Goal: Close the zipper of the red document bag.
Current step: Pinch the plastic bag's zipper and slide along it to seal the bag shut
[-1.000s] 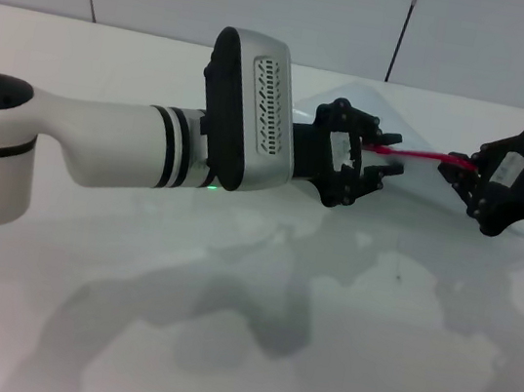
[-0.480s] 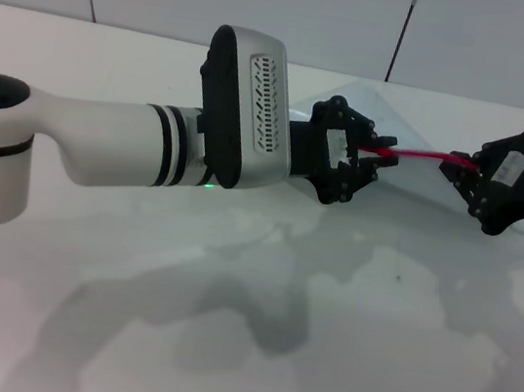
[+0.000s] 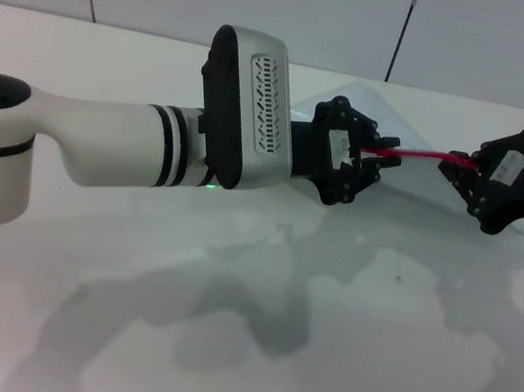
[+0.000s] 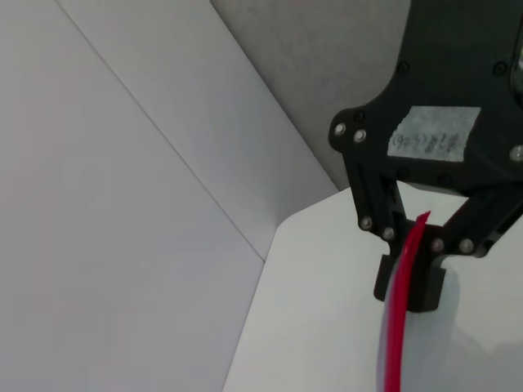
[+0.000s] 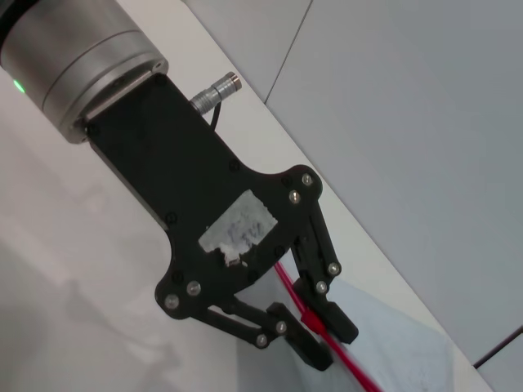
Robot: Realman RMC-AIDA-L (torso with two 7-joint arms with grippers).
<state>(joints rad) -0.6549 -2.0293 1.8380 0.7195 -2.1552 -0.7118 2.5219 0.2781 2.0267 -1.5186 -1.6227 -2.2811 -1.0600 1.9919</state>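
A: Holding each end of the thin bright red zipper strip, the two black claws keep it stretched in a line across the upper right of the head view. Why grip it like that?

B: My guess is tension. The right claw, at the far right edge of the frame, is clenched on one end of the strip, so the edge cannot bunch up. The left claw, right of centre and just beyond its bulky white and grey wrist, is pinched on the strip's other end, where I judge the slider sits, though I cannot make out a slider.

A: And the bag itself?

B: The large flat pouch of translucent pale blue-grey plastic, the red document bag, lies on the white worktop between and behind the claws. Its red-trimmed edge appears lifted slightly by both grips. In the left wrist view the zipper runs straight up into the left claw.

A: How does the surface look?

B: Glossy and plain white, it throws back soft grey reflections of both arms. Behind it stands a pale wall of large panels with dark seams.
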